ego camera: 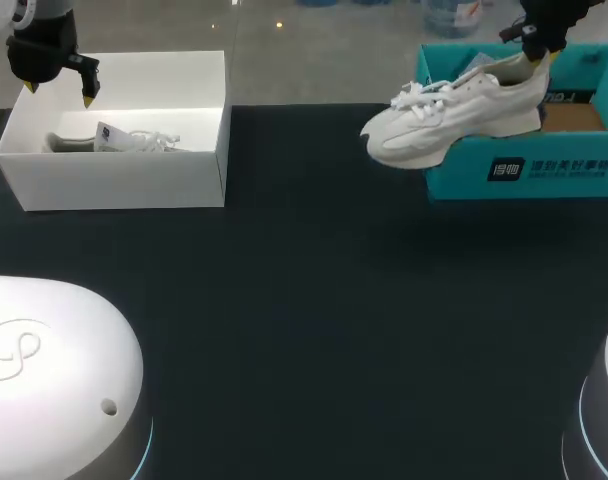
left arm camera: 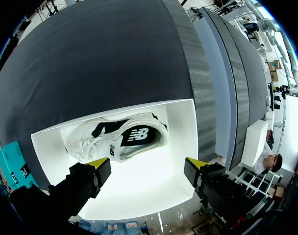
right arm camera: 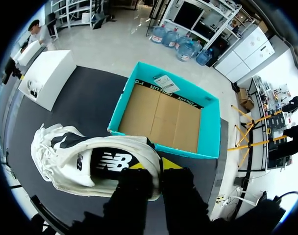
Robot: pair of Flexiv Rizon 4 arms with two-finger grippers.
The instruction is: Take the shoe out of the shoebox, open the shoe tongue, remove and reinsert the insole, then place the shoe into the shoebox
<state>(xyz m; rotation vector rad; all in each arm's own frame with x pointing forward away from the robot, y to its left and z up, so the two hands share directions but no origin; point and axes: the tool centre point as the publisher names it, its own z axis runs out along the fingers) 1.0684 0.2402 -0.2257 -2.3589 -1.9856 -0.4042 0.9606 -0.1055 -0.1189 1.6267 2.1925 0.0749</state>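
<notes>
The first step is in hand: the shoe point(ego camera: 454, 115) is out of the teal shoebox point(ego camera: 584, 165) but not yet set down. The right arm point(ego camera: 544, 25) holds it at the far right of the desk point(ego camera: 304, 300), jaws clamped on the heel collar, toe pointing left and slightly down. It hangs over the shoebox's near-left corner. The right wrist view shows the shoe point(right arm camera: 90, 166) beside the shoebox point(right arm camera: 210, 122), whose cardboard floor lies bare. Whether the sole is fully clear of the rim I cannot tell.

The left arm point(ego camera: 44, 50) hovers at the far left over a white box point(ego camera: 114, 180), jaws apart and holding nothing. A second shoe point(left arm camera: 119, 139) sits upright in that box, below the yellow tips.

The next move, as I judge it, is to carry the held shoe leftward and nearer, away from the shoebox wall, and set it sole-down on the open dark desk. The heel grip should hold it steady while the left arm crosses over to reach the tongue. The laces hang loose at the front and could snag on the rim
</notes>
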